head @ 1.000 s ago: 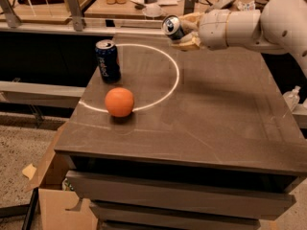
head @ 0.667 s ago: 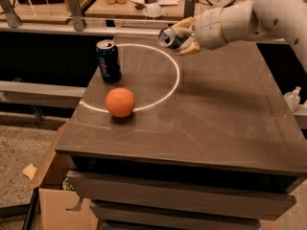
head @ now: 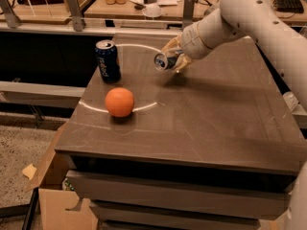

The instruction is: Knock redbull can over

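Tool (head: 172, 59) hung over the worktop (head: 216, 114) clamped on the redbull can (head: 162, 61), tipped sideways but not yet lying down, so the knock-over looked nearly finished.

The white arm (head: 259, 18) reaches in from the upper right, elbow high, forearm angled down and to the left. The wrist (head: 197, 35) sets the gripper (head: 172, 55) low over the far middle of the table (head: 216, 128) — tan fingers (head: 170, 44) clamped either side of the redbull can (head: 163, 61), which is tipped on its side, top facing the camera.
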`<action>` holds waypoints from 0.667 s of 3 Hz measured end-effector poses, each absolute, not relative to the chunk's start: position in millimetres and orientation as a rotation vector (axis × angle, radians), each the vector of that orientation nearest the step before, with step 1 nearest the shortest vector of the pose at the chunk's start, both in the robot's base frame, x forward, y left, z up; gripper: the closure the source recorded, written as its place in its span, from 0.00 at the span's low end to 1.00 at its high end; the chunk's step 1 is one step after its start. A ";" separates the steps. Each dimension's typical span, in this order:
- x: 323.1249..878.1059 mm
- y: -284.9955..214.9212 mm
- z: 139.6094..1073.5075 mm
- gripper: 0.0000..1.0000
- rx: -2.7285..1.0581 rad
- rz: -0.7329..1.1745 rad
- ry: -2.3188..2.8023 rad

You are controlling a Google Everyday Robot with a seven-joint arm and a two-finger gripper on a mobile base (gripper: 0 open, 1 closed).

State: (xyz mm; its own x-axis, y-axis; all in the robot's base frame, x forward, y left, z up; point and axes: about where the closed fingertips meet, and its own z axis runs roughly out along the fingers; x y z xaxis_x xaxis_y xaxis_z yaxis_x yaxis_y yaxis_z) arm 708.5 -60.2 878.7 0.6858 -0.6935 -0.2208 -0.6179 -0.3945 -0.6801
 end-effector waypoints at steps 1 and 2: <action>719.5 -58.7 861.8 0.75 -2.230 -0.164 0.978; 730.7 -54.5 858.9 0.52 -2.334 -0.162 0.950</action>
State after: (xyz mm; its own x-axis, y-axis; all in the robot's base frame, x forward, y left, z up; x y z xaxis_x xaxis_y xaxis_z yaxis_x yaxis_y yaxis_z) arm 730.7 -54.5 858.9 0.7356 -0.6685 -0.1094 -0.5941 -0.5592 -0.5782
